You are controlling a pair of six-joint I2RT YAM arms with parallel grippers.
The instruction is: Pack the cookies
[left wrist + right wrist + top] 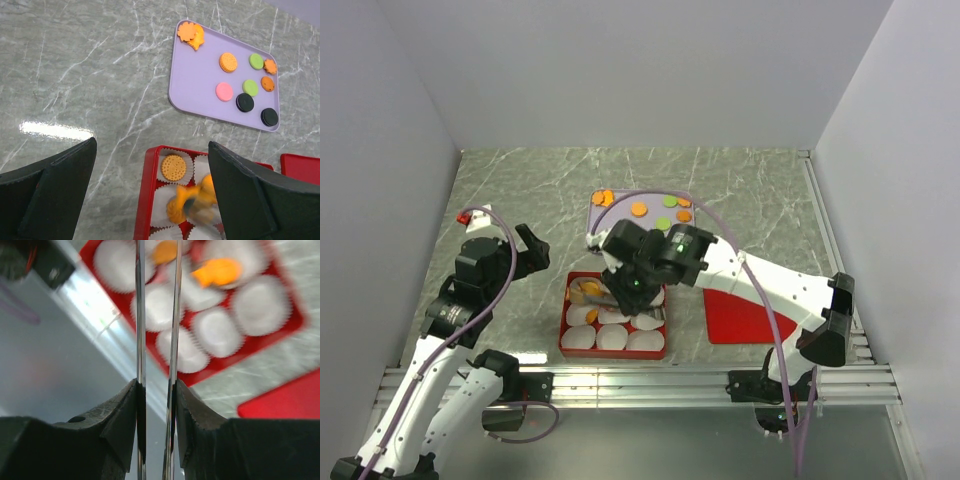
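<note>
Gripping a pair of thin metal tongs (pixel 140 315), the right jaws are clenched on the two blades, which run out over the red box (pixel 296 322) of white paper cups (pixel 260 305). At the tong tips sits a blurred orange cookie (pixel 220 271), just above the cups. The exact cup cannot be told. One round orange cookie (pixel 173 167) already lies in the box's far-left corner cup. The left jaws are released wide and hang over the bare counter (pixel 75 75), left of the box, touching nothing. The remaining cookies (pixel 228 62) (orange, green, pink, black) lie spread on the purple tray (pixel 200 75) beyond the box. A red lid (pixel 745 318) lies flat to the right of the box.
</note>
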